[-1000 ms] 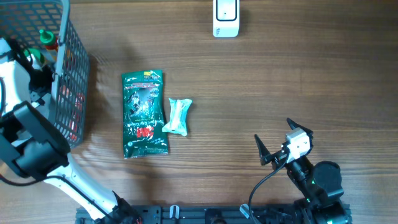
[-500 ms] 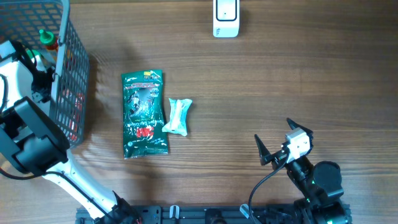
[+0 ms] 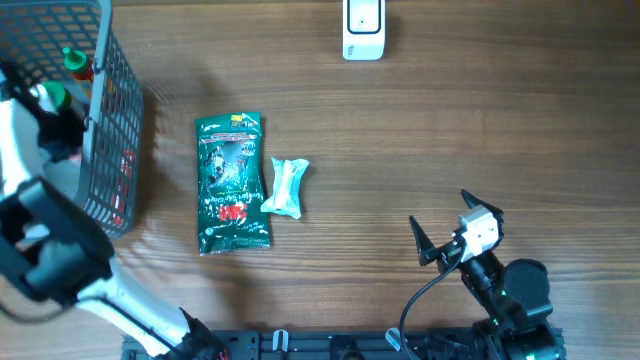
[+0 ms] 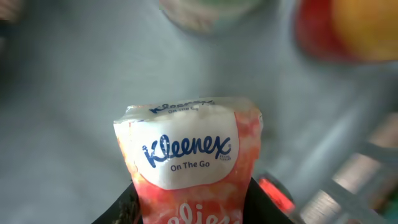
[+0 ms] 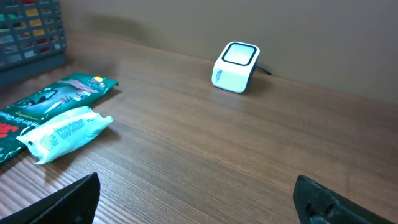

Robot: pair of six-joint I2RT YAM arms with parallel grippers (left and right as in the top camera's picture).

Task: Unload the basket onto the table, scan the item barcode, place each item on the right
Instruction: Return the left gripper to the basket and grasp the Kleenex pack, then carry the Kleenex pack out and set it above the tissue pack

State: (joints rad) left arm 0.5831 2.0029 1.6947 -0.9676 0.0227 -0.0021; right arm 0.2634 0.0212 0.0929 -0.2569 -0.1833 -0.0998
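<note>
The wooden desk (image 3: 450, 150) carries everything. At its left end stands the wire basket (image 3: 115, 120), and the left arm (image 3: 45, 250) reaches down into it. On the open desk a green pouch (image 3: 232, 183) lies lengthwise, with a pale-green packet (image 3: 286, 187) just beside it. The white scanner (image 3: 363, 28) sits well apart at the far edge. The item in hand is the tissue pack (image 4: 193, 162), down inside the basket and hidden from the overhead view. The left jaws stand narrowed onto its lower end, one dark finger (image 4: 132, 200) against each side, so they appear to grip it. The right jaws hang fully spread and empty over the near right of the desk. The pack's long axis runs straight out from the left jaws. Its crimped top end points away from the wrist and its printed label faces the wrist camera. No barcode shows on that face, so it is probably on the back. To do this step well, the arm should lift straight up until the pack clears the wire walls and the blurred red item (image 4: 348, 31) nearby. The squeeze should be firm but not crushing, since the soft wrap may slip. The pack can then be carried to the scanner and rolled so its hidden face meets the window.
</note>
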